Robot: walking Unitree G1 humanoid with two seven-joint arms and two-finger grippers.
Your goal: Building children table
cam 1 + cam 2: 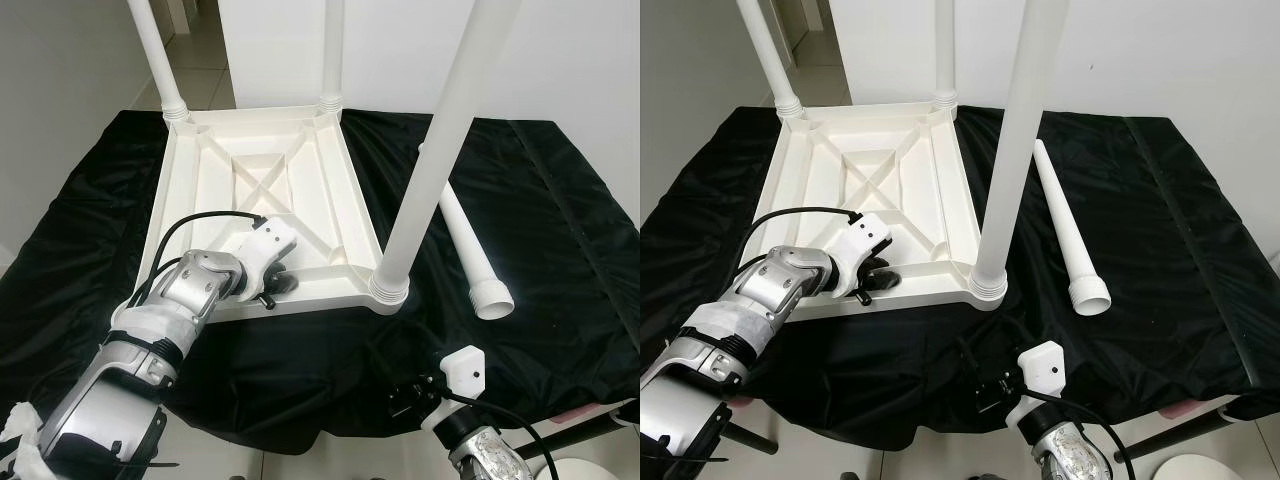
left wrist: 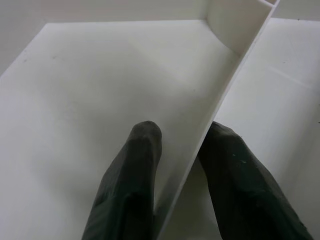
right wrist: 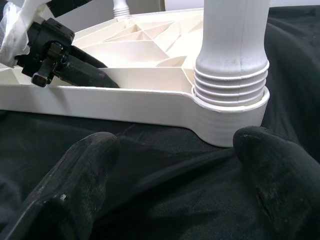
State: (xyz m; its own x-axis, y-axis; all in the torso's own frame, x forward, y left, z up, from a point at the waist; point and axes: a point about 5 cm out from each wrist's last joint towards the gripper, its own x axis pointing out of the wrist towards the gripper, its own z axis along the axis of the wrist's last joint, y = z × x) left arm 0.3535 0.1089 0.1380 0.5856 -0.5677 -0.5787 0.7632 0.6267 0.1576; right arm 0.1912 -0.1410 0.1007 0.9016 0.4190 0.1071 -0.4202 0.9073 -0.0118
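The white children's table top (image 1: 200, 180) lies upside down on a black cloth. Three white legs stand screwed into its corners: back left (image 1: 155, 50), back right (image 1: 332, 50) and front right (image 1: 430, 170). A loose fourth leg (image 1: 470, 245) lies on the cloth to the right. My left gripper (image 1: 280, 283) is at the top's front left part, its two fingers (image 2: 142, 165) pressed either side of a thin rib (image 2: 225, 85). My right gripper (image 3: 175, 145) is open, low over the cloth, facing the ribbed base of the front right leg (image 3: 230, 85).
The black cloth (image 1: 560, 220) covers the whole work surface and hangs over its near edge. A white wall stands close behind, with tiled floor at the back left. A black cable (image 1: 200, 215) loops from my left wrist.
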